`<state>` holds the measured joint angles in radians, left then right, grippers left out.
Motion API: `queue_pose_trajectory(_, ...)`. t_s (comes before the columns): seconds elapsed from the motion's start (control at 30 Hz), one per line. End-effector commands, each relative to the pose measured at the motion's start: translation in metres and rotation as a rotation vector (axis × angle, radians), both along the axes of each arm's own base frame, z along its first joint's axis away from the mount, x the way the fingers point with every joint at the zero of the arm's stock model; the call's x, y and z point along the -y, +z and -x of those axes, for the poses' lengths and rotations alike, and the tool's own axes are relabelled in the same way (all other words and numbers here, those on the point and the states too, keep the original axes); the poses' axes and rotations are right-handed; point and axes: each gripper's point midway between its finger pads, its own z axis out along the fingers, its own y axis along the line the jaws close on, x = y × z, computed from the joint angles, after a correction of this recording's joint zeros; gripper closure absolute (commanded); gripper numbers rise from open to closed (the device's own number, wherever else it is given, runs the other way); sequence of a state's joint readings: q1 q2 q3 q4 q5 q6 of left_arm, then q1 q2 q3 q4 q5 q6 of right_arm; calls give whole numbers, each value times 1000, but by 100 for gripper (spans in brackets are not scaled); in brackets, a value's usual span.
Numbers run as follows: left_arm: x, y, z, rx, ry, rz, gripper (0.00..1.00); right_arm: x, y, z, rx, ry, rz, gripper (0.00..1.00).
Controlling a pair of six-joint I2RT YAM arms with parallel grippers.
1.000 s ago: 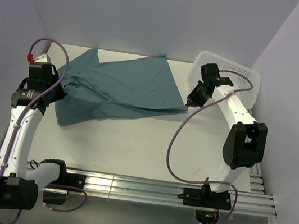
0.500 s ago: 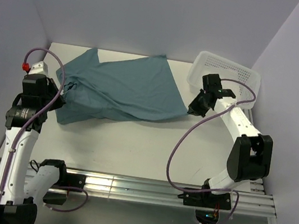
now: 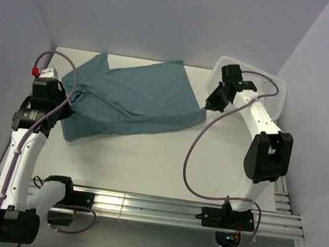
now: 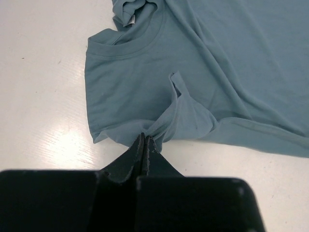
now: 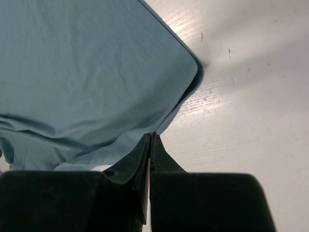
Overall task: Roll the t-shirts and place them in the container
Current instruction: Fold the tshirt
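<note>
A plain teal-blue t-shirt (image 3: 138, 94) lies spread and creased across the far half of the white table (image 3: 146, 158), its collar (image 4: 129, 52) toward the left. My left gripper (image 3: 71, 97) is shut on a bunched fold at the shirt's left edge below the collar, and the left wrist view shows cloth pinched at the tips of the left gripper (image 4: 145, 138). At the shirt's right edge my right gripper (image 3: 207, 107) is shut on the hem, near a rounded corner (image 5: 193, 67). The pinch point of the right gripper (image 5: 151, 136) shows cloth drawn taut from it.
A white mesh basket (image 3: 265, 83) stands at the far right corner, just behind the right arm. Walls close in the table at the back and both sides. A metal rail (image 3: 139, 206) runs along the near edge between the arm bases.
Both grippers dipped toward the near edge half a second ago and have drawn back away again. The shirt's right corner has shifted slightly farther. Both grips have held.
</note>
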<state>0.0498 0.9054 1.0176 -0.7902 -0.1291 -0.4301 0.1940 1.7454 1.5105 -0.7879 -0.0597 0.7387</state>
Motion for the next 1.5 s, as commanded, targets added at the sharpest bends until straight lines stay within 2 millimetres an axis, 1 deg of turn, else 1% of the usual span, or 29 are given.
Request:
queue_pose_trajectory(0.0,-5,20,-10,46,8,-35,100,2,5,-9,-11,-4,25,100)
queue_pose_trajectory(0.13,-8,17,-17,28,17,-45,100,0,1,-22,-26,2,28,100)
queue_pose_trajectory(0.33,-19,18,-25,4,58,-82,100,-3,-10,-36,-48,6,25,100)
queue_pose_trajectory(0.4,-19,16,-27,-3,55,-83,100,-5,-8,-42,-36,7,20,100)
queue_pose_trajectory(0.47,-19,14,-30,-5,52,-83,100,-6,-14,-46,-51,6,20,100)
queue_pose_trajectory(0.5,-19,13,-31,-7,53,-85,99,-6,-10,-50,-42,7,17,100)
queue_pose_trajectory(0.53,-21,13,-31,-9,59,-89,100,-6,-14,-52,-52,7,19,100)
queue_pose_trajectory(0.57,-21,13,-34,-9,59,-91,100,-7,-11,-55,-45,7,15,100)
queue_pose_trajectory(0.67,-22,15,-40,-4,55,-94,100,-7,-16,-59,-56,5,14,100)
queue_pose_trajectory(0.7,-22,17,-41,0,53,-94,100,-7,-15,-63,-51,2,12,100)
queue_pose_trajectory(0.9,-24,20,-55,-3,48,-100,100,-7,-13,-72,-38,-10,-2,100)
queue_pose_trajectory(0.93,-24,24,-57,8,47,-101,100,-7,-12,-73,-34,-10,-5,100)
queue_pose_trajectory(1.0,-24,23,-62,0,46,-100,100,-6,-11,-75,-30,-13,-8,100)
queue_pose_trajectory(1.03,-25,27,-64,9,45,-102,100,-6,-11,-75,-29,-13,-13,100)
queue_pose_trajectory(1.2,-24,28,-76,10,33,-96,100,-5,-15,-77,-39,-15,-15,100)
queue_pose_trajectory(1.33,-23,36,-86,29,16,-95,100,-5,-17,-78,-41,-13,-21,100)
queue_pose_trajectory(1.47,-23,36,-95,19,5,-102,100,-7,-18,-82,-41,-13,-34,100)
